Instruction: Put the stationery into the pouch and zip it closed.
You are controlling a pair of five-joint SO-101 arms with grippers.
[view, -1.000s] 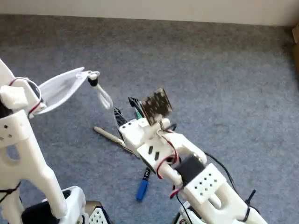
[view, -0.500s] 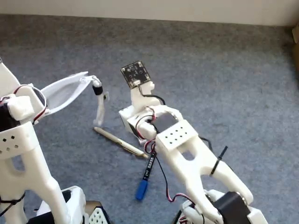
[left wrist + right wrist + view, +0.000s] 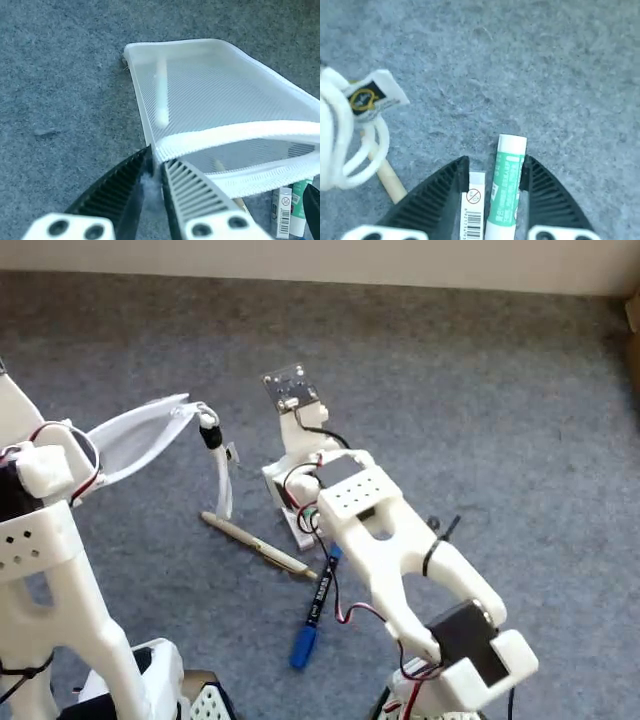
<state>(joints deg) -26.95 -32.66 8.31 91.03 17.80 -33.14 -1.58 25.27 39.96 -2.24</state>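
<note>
Grey carpeted surface (image 3: 500,390) down there, and lying on it: a tan pencil (image 3: 255,541), a blue-capped black pen (image 3: 316,600) near its tip, a green stick (image 3: 506,190).

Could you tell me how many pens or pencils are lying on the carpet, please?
2. A beige one lies by the end of the pouch's strap; a black one with a blue cap lies beside the right arm, which may hide others.

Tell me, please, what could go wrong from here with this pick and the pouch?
The right end effector straddles both the green stick and a white barcoded item; closing may pinch both or squirt one out. The left end effector pinches the pouch only at its rim, so it might slip or sag during loading.
</note>
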